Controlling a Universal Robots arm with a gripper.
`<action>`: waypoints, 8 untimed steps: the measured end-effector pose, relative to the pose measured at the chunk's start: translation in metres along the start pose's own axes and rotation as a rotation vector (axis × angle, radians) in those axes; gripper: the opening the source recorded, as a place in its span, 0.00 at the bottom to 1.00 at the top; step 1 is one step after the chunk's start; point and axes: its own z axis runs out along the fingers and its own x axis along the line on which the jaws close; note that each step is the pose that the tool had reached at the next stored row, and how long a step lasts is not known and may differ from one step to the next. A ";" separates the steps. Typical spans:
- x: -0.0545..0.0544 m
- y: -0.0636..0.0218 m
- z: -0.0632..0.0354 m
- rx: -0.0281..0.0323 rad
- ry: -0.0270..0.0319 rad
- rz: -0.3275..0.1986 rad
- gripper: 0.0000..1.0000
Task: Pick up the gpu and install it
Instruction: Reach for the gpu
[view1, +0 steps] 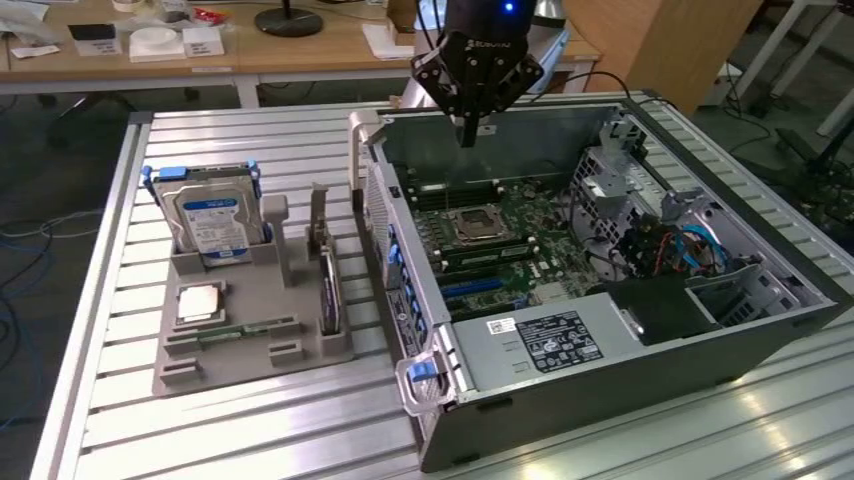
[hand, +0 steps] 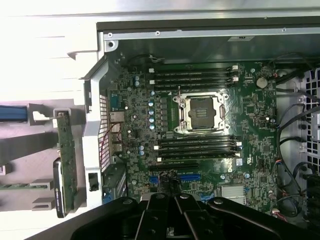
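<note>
Claw (view1: 469, 135): clenched, grasping nothing; it is hanging tip-down over the open case (view1: 747, 330), above the middle of the motherboard (view1: 527, 235).
Case: is lying on its side on the counter (view1: 200, 430).
Gpu (view1: 327, 290): is standing on edge in a slot of the grey holder (view1: 254, 355), just beside the case on the exterior view's left, well apart from the claw.
Hard drive (view1: 214, 225): is standing upright in the same holder, farther toward the exterior view's left.
</note>
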 end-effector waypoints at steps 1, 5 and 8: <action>0.001 0.0000 0.0001 0.0000 0.0000 0.000 0.11; 0.004 -0.0003 0.0001 0.0001 0.0000 0.000 0.11; 0.007 -0.0003 0.0001 0.0000 0.0000 0.000 0.11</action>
